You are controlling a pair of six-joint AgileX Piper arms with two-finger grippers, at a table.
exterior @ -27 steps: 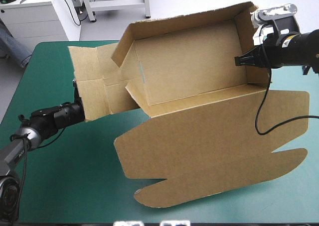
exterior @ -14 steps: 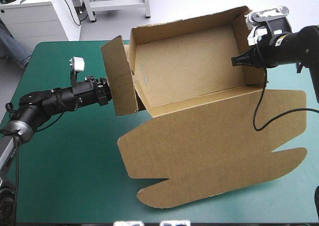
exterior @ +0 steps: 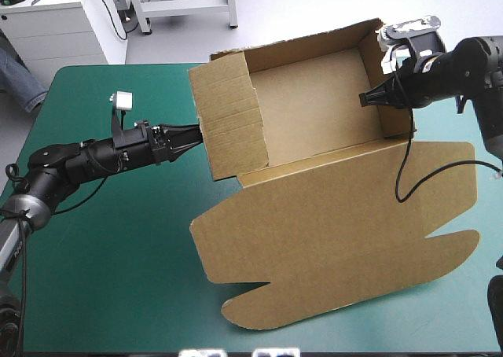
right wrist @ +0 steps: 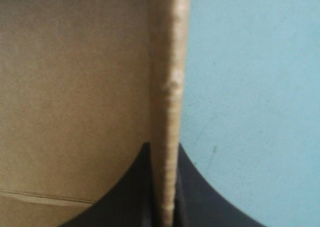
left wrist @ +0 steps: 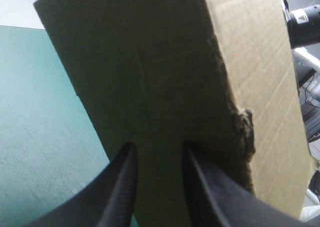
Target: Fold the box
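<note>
Since the earlier frames the left end flap [exterior: 232, 121] of the brown box [exterior: 314, 109] has swung up from lying spread toward the table's left and now stands across the tray's left end. The left gripper [exterior: 196, 130] has followed it to the right. In the high view the box sits over the middle and right of the teal-green cover [exterior: 102, 255]. Its far half is an open tray with raised walls, and its lid [exterior: 338, 239] lies flat toward the near edge. The left gripper's tip meets the flap's outer face, while the right gripper [exterior: 366, 100] reaches in at the right wall [exterior: 377, 54]. In the left wrist view the black fingers [left wrist: 117, 192] stand a little apart with nothing between them. Their tips rest against the broad shaded face of the flap [left wrist: 150, 62] just ahead, with the cover beside it. In the right wrist view the right gripper [right wrist: 164, 152] is all but closed, pinching the right wall's edge [right wrist: 167, 62]. Brown board lies on one side of that edge and the cover [right wrist: 250, 87] on the other.
</note>
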